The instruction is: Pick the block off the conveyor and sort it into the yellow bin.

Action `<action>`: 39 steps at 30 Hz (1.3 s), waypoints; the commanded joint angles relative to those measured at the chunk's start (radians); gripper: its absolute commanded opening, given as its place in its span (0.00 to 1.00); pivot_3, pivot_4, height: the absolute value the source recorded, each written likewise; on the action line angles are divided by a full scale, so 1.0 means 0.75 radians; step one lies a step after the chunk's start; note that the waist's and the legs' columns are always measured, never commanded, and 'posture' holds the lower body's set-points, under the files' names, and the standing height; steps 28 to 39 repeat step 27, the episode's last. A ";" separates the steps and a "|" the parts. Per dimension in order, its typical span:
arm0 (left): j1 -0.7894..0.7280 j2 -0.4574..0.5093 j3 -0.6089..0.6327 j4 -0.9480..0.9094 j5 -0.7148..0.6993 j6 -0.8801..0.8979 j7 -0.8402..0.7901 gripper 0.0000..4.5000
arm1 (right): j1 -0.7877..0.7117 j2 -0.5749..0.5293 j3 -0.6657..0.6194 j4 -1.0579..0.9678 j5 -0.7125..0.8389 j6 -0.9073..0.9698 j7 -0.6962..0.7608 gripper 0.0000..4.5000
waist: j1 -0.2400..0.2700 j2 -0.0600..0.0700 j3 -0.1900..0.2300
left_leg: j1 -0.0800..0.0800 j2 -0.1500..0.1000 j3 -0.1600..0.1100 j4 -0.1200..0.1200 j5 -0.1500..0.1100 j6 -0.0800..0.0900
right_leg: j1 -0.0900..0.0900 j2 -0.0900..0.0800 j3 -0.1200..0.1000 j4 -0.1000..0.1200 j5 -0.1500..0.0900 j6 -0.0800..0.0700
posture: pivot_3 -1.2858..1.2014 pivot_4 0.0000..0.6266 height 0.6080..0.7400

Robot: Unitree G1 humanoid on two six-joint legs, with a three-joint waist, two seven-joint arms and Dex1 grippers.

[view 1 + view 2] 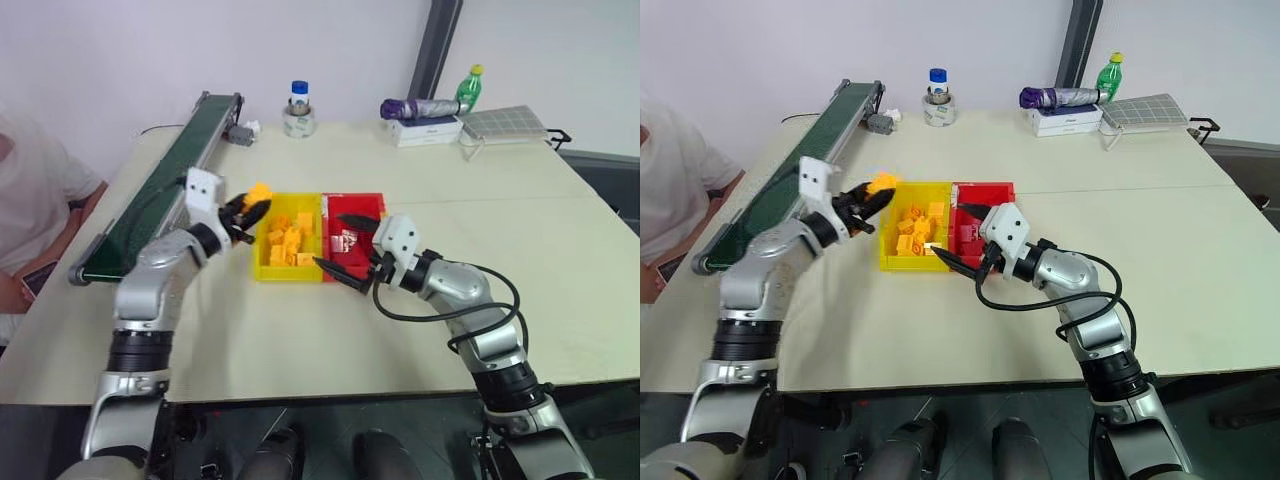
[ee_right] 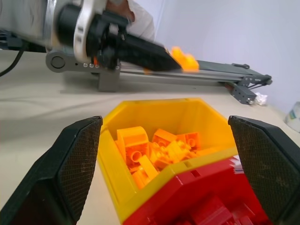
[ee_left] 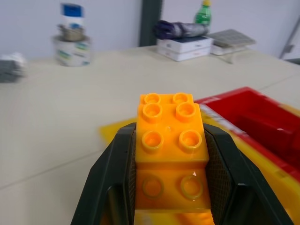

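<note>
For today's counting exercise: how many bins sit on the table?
2. A yellow bin holding blocks lies mid-table; a red bin is joined to its right side. None seem hidden.

A yellow-orange block (image 3: 171, 140) sat between the black fingers (image 3: 115, 178) of the left claw (image 1: 250, 207). The yellow bin (image 1: 262, 270) held matching yellow blocks (image 1: 289, 243), joined to a red bin (image 1: 372, 205). The conveyor (image 1: 170, 180) belt was dark green; the tabletop (image 1: 400, 330) was pale beige.
</note>
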 commanded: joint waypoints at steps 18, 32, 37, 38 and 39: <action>0.163 0.098 0.103 -0.226 -0.089 0.039 -0.116 0.99 | 0.009 -0.005 -0.017 -0.036 0.000 -0.028 -0.033 1.00 | -0.006 0.000 0.000 | 0.000 0.000 0.000 -0.002 0.001 0.002 | -0.001 0.000 0.001 0.000 0.000 0.000 | 0.52 0.24 1.00; 0.359 0.361 0.307 -0.312 -0.198 0.034 -0.281 0.99 | -0.012 -0.010 -0.012 -0.008 0.001 -0.040 -0.009 1.00 | 0.010 0.000 0.000 | 0.000 0.001 0.000 -0.001 0.000 -0.001 | 0.000 0.000 0.001 -0.001 -0.003 -0.006 | 0.52 0.24 1.00; 0.359 0.361 0.307 -0.312 -0.198 0.034 -0.281 0.99 | -0.012 -0.010 -0.012 -0.008 0.001 -0.040 -0.009 1.00 | 0.010 0.000 0.000 | 0.000 0.001 0.000 -0.001 0.000 -0.001 | 0.000 0.000 0.001 -0.001 -0.003 -0.006 | 0.52 0.24 1.00; 0.359 0.361 0.307 -0.312 -0.198 0.034 -0.281 0.99 | -0.012 -0.010 -0.012 -0.008 0.001 -0.040 -0.009 1.00 | 0.010 0.000 0.000 | 0.000 0.001 0.000 -0.001 0.000 -0.001 | 0.000 0.000 0.001 -0.001 -0.003 -0.006 | 0.52 0.24 1.00; 0.359 0.361 0.307 -0.312 -0.198 0.034 -0.281 0.99 | -0.012 -0.010 -0.012 -0.008 0.001 -0.040 -0.009 1.00 | 0.010 0.000 0.000 | 0.000 0.001 0.000 -0.001 0.000 -0.001 | 0.000 0.000 0.001 -0.001 -0.003 -0.006 | 0.52 0.24 1.00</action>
